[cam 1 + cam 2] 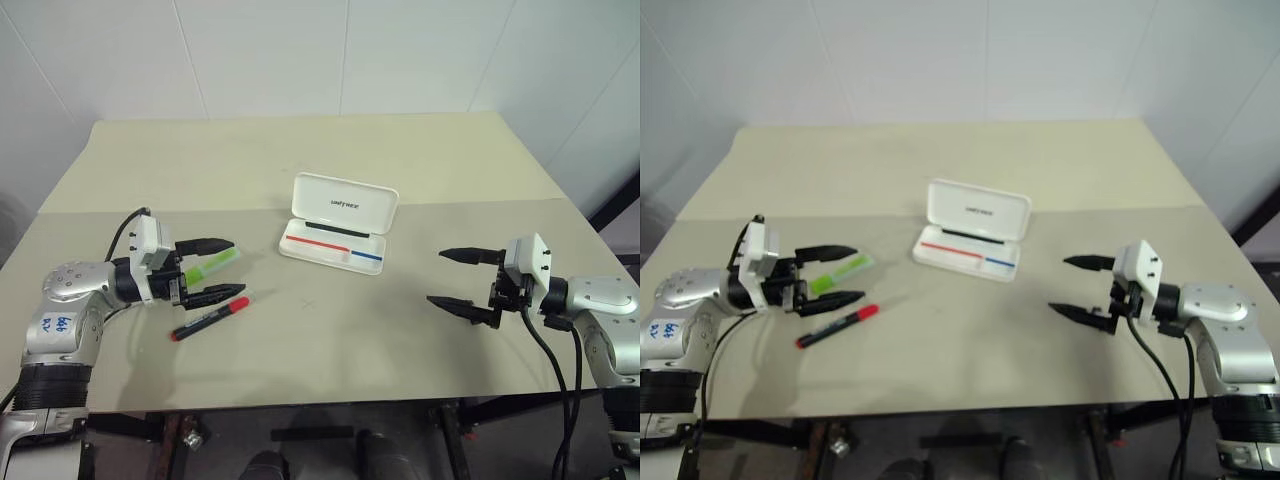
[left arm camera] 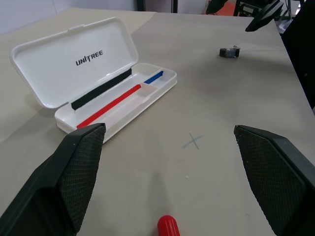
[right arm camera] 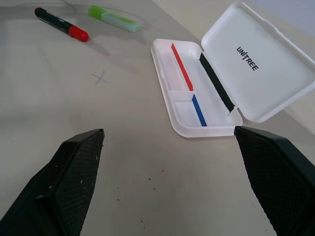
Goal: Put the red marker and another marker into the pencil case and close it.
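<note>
The white pencil case lies open mid-table, with its lid standing up at the back and a red and a blue stripe inside. The red marker lies flat on the table to the case's left. Just behind it lies the light green highlighter. My left gripper hovers open over the highlighter, and the red marker lies just in front of its near finger. It holds nothing. My right gripper stands open and empty to the right of the case, pointing toward it.
The beige table has a seam across it behind the case. A small pencilled cross marks the surface between the markers and the case. The table's front edge runs close below both arms.
</note>
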